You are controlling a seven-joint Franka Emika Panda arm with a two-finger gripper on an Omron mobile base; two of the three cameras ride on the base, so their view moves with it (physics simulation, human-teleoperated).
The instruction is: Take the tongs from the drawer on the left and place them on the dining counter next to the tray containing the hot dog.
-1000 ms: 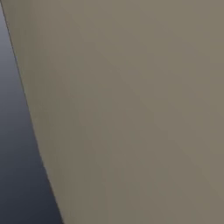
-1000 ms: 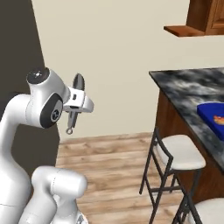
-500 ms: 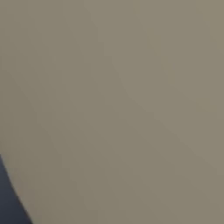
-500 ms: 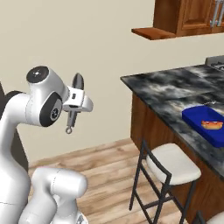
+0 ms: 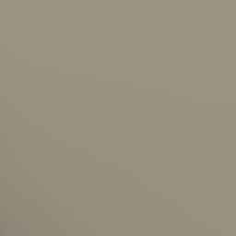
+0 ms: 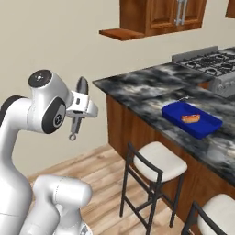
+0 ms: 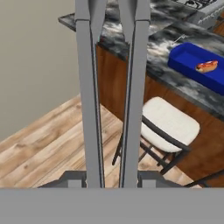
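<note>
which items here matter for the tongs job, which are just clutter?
Job: tongs held in the tool; dining counter; blue tray with hot dog.
Clutter: stools, stove, wall cabinet.

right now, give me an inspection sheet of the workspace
surface: dining counter, black-and-grey marbled top on a reddish-brown wood base, off to the arm's right
job's things: tongs held, two long grey arms running up the hand view; tray is blue here, lying on the counter with a hot dog in it
clutter: a thin, pale item on the counter just behind the tray
hand: the hand is shut on the tongs, carried in the air short of the counter
cables: nothing seen
surroundings: two white-seated stools at the counter, stove at its far end, wall cabinets, wood floor, beige wall
</note>
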